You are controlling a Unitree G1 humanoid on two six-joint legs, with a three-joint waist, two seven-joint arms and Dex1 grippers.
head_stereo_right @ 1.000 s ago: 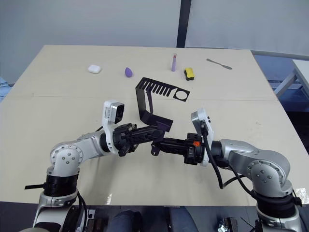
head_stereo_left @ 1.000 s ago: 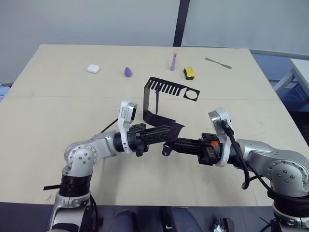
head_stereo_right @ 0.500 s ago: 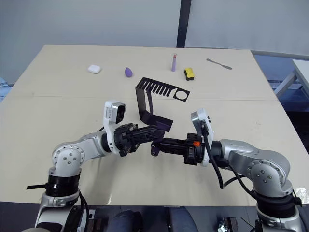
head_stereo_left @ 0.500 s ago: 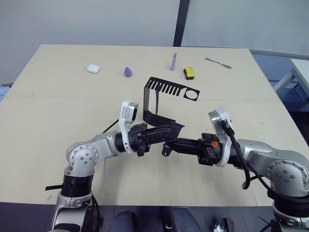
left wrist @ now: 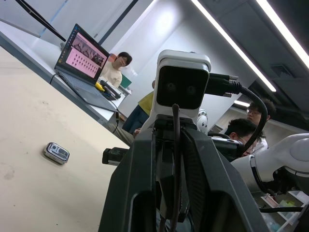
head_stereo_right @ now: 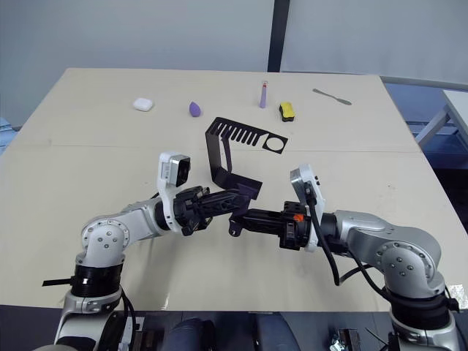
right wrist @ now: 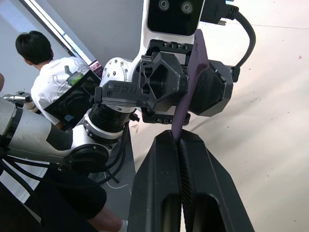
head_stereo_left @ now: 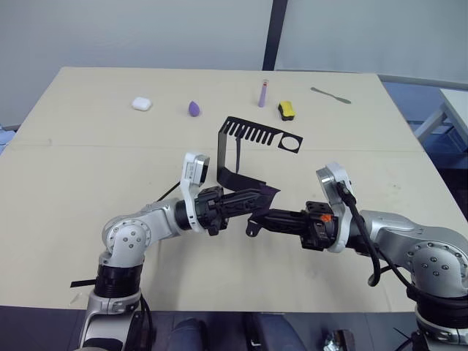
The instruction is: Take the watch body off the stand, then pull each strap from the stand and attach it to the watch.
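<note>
Left gripper (head_stereo_left: 248,201): it is seen meeting the right gripper (head_stereo_left: 257,219) over the table (head_stereo_left: 73,168), just in front of the stand's base foot; its fingers are part open around the strap.
Right gripper: its two fingers are pressed together, and the lower end of the strap is pinched between them, as seen in the right wrist view.
Strap (right wrist: 189,82): it is a dark purple band held at one end only, by the right gripper, its long axis running from one gripper to the other; a free tip (head_stereo_left: 269,191) is seen poking out beside the left gripper.
Stand (head_stereo_left: 252,139): it is set upright beyond the grippers, slotted top plate and round hole towards the far side; a dark strap hangs from the top plate.
Watch body (left wrist: 56,152): it lies flat on the table, well apart from both grippers, and is picked out in the left wrist view.
Deciding relation: the watch body is held by neither gripper, so the strap must be carried to it, or one gripper sent to fetch it; which arm is nearer cannot be told.
Views: the head views give the layout; the strap's pinch is given by the right wrist view.
</note>
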